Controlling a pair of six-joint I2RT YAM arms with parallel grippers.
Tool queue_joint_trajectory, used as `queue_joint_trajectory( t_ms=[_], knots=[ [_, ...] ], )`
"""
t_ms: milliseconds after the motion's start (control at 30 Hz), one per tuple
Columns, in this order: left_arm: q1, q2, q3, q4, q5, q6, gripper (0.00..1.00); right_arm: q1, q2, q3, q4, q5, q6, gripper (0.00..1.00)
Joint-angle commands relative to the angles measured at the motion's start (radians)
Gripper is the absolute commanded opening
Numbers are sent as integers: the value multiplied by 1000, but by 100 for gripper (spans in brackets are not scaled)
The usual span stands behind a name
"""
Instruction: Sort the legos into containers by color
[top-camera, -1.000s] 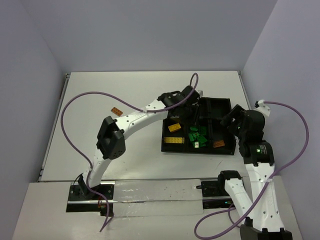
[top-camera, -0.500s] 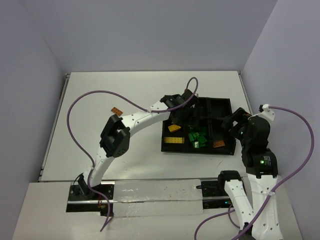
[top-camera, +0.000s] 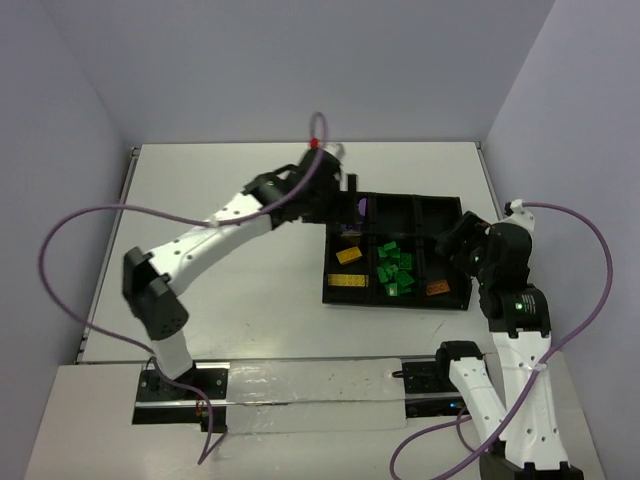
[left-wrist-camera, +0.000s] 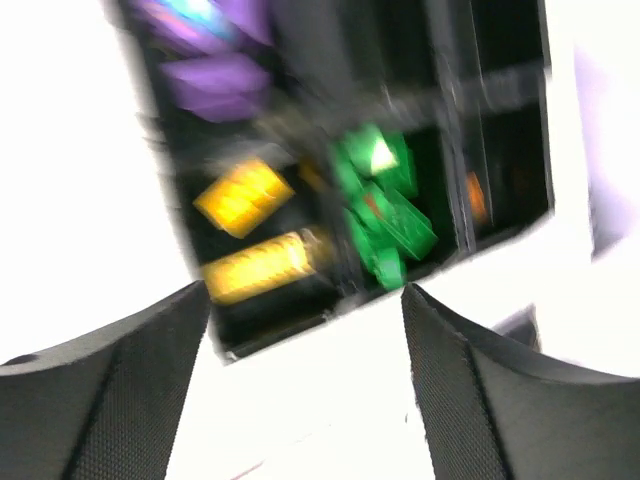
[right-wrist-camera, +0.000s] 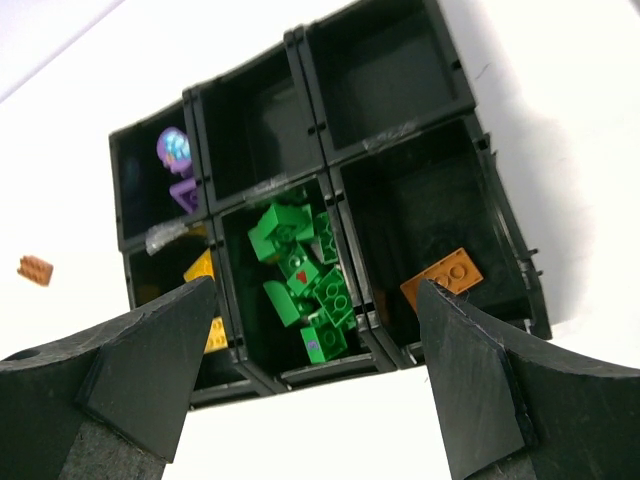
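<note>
Black tray sits near right edge of white bench; room walls pale lilac. Orange brick lies studs up in near-right compartment, long axis roughly along tray's near side; green bricks heaped in near-middle. Only the right wrist view shows loose orange brick on bench left of tray. Left gripper and right gripper: fingers apart, nothing between.

top: overhead, far | wrists: near, angled down | shared: tray

Black six-cell tray: green bricks heaped in 6 o'clock cell; yellow bricks at 7; flat orange brick at 5; purple bricks at 11. Stray orange brick outside tray, 9 o'clock.
</note>
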Motion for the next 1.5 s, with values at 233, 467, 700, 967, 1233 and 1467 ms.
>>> queue_joint_trajectory(
  t_ms=[233, 467, 700, 967, 1233, 1467],
  knots=[
    [441, 56, -218, -177, -467, -373, 83, 7, 40, 43, 60, -103, -39, 88],
    [522, 243, -164, -126, -394, -392, 90, 15, 52, 58, 63, -118, -34, 88],
    [572, 330, -145, -56, -355, -388, 88, 21, 53, 53, 68, -125, -26, 88],
    [577, 435, -95, -68, -350, -400, 72, 22, 53, 61, 68, -116, -28, 88],
    [568, 432, -143, -36, -317, -368, 33, 22, 48, 53, 69, -119, -26, 88],
    [490, 253, -116, -82, -281, -220, 0, 22, 63, 65, 71, -138, -40, 88]
  ],
)
